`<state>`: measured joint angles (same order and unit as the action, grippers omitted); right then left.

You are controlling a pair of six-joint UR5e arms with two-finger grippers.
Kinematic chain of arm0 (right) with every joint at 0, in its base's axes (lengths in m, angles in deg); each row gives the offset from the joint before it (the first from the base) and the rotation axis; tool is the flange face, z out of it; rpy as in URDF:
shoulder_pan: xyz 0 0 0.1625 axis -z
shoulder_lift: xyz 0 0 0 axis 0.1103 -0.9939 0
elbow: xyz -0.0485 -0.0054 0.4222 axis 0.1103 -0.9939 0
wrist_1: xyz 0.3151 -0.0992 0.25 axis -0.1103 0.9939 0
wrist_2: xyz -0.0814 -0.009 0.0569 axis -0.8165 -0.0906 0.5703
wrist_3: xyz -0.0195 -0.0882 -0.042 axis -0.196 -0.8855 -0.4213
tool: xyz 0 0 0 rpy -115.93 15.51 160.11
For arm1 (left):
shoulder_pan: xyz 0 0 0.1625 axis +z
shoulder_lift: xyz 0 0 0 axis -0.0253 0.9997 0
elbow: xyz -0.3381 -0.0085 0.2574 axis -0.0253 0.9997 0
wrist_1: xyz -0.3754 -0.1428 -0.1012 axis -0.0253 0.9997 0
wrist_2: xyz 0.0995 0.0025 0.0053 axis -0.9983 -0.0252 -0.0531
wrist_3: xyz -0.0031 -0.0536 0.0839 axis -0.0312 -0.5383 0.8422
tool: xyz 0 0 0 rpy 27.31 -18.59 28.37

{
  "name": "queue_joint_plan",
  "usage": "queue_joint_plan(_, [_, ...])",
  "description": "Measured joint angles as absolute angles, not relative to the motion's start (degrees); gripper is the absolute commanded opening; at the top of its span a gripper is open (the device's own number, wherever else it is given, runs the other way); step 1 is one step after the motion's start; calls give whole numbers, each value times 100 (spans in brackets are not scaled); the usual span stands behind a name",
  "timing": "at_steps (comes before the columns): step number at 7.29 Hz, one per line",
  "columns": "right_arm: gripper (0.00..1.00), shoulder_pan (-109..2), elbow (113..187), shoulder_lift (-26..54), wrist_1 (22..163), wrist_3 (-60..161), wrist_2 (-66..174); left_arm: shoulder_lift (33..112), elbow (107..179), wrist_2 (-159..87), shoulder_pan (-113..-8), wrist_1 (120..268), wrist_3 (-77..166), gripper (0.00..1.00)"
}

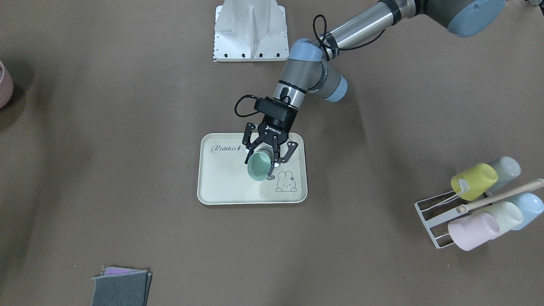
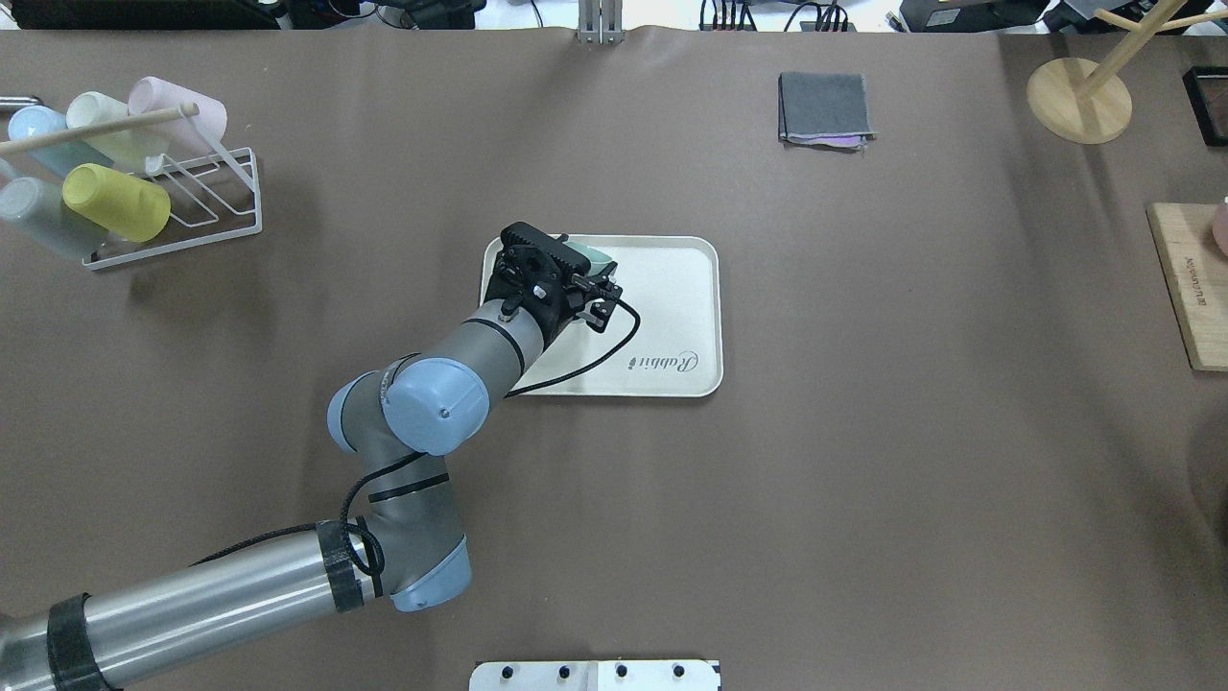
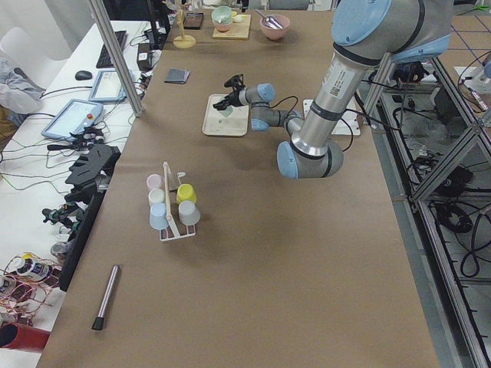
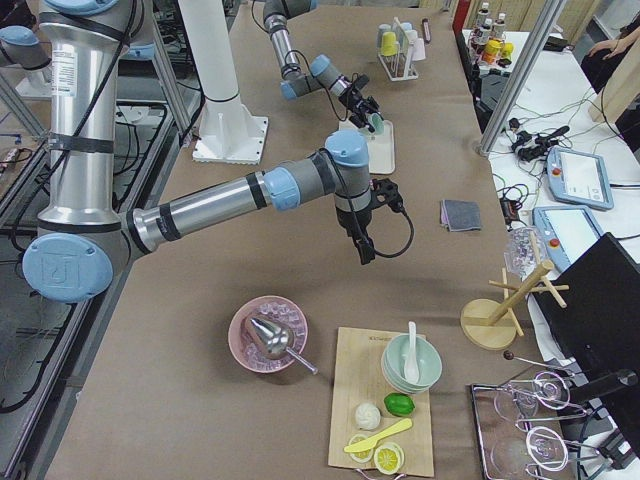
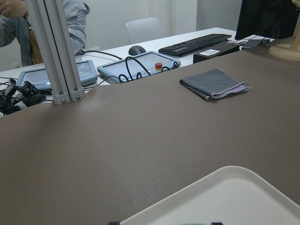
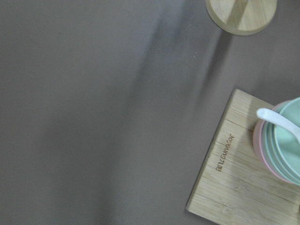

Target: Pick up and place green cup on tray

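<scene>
Since your left tool [image 1: 260, 163] pinches the cup [image 1: 257, 169] tilted over the tray [image 1: 225, 182], I'd level it before release.

The left arm [image 2: 422, 413] reaches forward over the table with its wrist angled down, and the left gripper [image 1: 260, 161] is clamped on the tilted green cup [image 1: 257, 169]. The right arm [image 4: 215, 207] extends well above the table over its own side, and the right gripper [image 4: 366, 250] points downward. Its jaws stand open.
</scene>
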<state>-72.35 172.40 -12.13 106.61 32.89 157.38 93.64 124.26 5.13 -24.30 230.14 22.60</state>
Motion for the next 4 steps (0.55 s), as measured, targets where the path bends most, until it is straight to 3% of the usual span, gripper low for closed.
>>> queue_joint_plan(4, [100, -7798, 16441, -1343, 10834, 2972, 16504, 9520, 12215, 462, -2430, 23014, 2253, 75])
